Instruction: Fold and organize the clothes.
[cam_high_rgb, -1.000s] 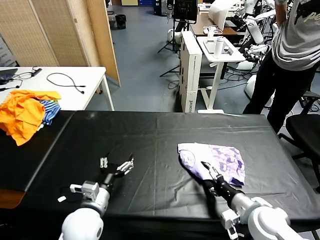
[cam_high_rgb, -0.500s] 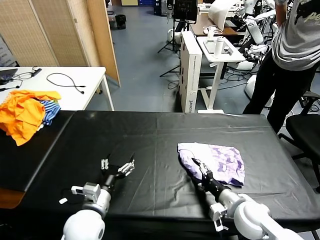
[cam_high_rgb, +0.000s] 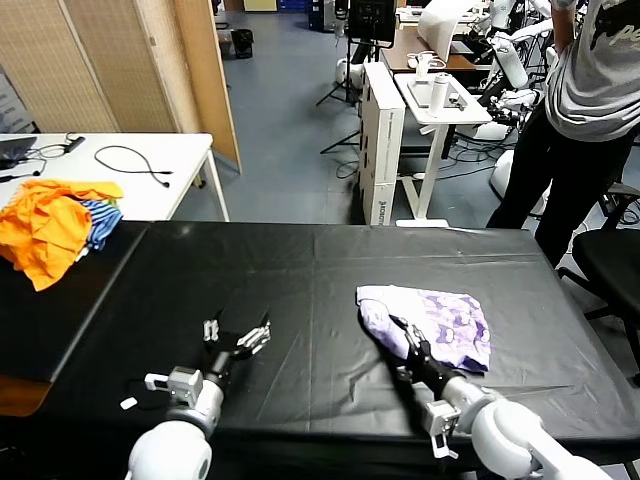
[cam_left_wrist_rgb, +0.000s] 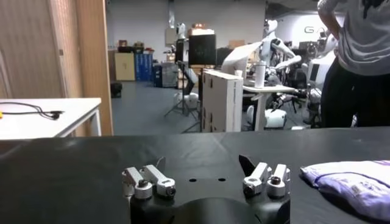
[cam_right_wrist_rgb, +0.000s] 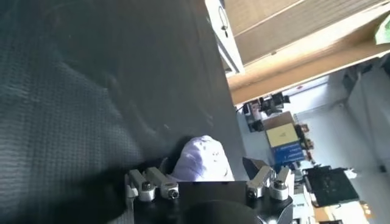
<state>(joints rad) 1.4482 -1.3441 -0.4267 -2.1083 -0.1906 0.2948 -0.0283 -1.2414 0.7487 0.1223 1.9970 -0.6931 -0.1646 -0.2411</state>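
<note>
- Closest in, the right gripper (cam_high_rgb: 405, 335) sat low over the black desk (cam_high_rgb: 300, 300) with its jaws spread wide and nothing between them. Its tips were right at the near-left edge of the lavender T-shirt (cam_high_rgb: 428, 325), maybe touching the fabric, though I couldn't say for sure.
- In the right wrist view the rounded edge of the shirt (cam_right_wrist_rgb: 202, 159) poked out just ahead of that gripper (cam_right_wrist_rgb: 207, 182), in the gap between the two finger sets, so it was lined up pretty well.
- The left gripper (cam_high_rgb: 237, 337) hovered just above the bare desk, also wide open and empty. The shirt was well off to its right, and its wrist view showed the shirt's edge (cam_left_wrist_rgb: 350, 179) lying flat off to one side of the fingers (cam_left_wrist_rgb: 268, 181).
- The shirt itself looked already bunched or partly folded into a compact lump, purple print facing up, just beyond the right gripper.
- My read: this was the reach-in step, before any grab. Next move probably needed the right gripper to close on that near edge, pinching only the top layer of thin cloth, not the desk cover.
- Further out past the left gripper, on the side surface, an orange garment pile (cam_high_rgb: 45, 230) with a striped piece (cam_high_rgb: 98, 222) sat untouched.
</note>
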